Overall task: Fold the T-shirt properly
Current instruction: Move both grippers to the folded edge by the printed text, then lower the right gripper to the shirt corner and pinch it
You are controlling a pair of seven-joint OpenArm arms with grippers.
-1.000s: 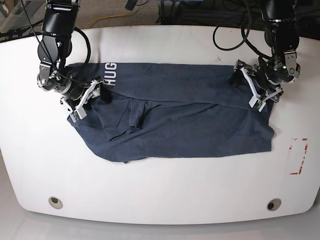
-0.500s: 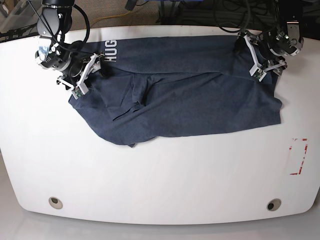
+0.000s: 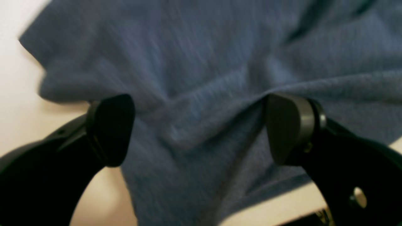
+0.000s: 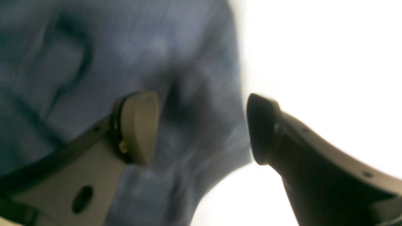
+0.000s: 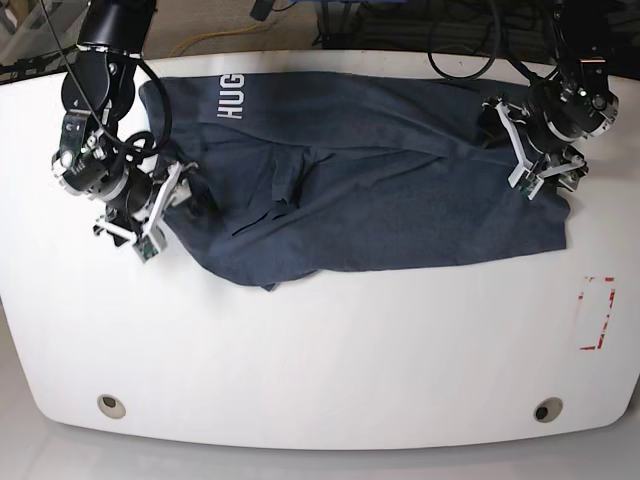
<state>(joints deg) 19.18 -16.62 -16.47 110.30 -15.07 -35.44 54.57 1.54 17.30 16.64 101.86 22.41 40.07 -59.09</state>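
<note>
Both hands higher now, left hand (image 5: pixel 537 152) and right hand (image 5: pixel 158 207) gaping over T-shirt (image 5: pixel 370 180), lengthwise left-right.

White table (image 5: pixel 330 350) filling most of the base view, its near edge curving round at both corners. Two round metal-ringed holes sitting in the near part of the top: one near left (image 5: pixel 111 405), one near right (image 5: pixel 547 409). Red tape rectangle (image 5: pixel 597 312), open in the middle, lying by the right edge. Beyond the far edge, black cables (image 5: pixel 470 40) trailing across a dim floor and a yellow cable (image 5: pixel 215 38) running along far left. Small dark speck (image 5: pixel 436 117) showing on the tabletop far of centre-right.
</note>
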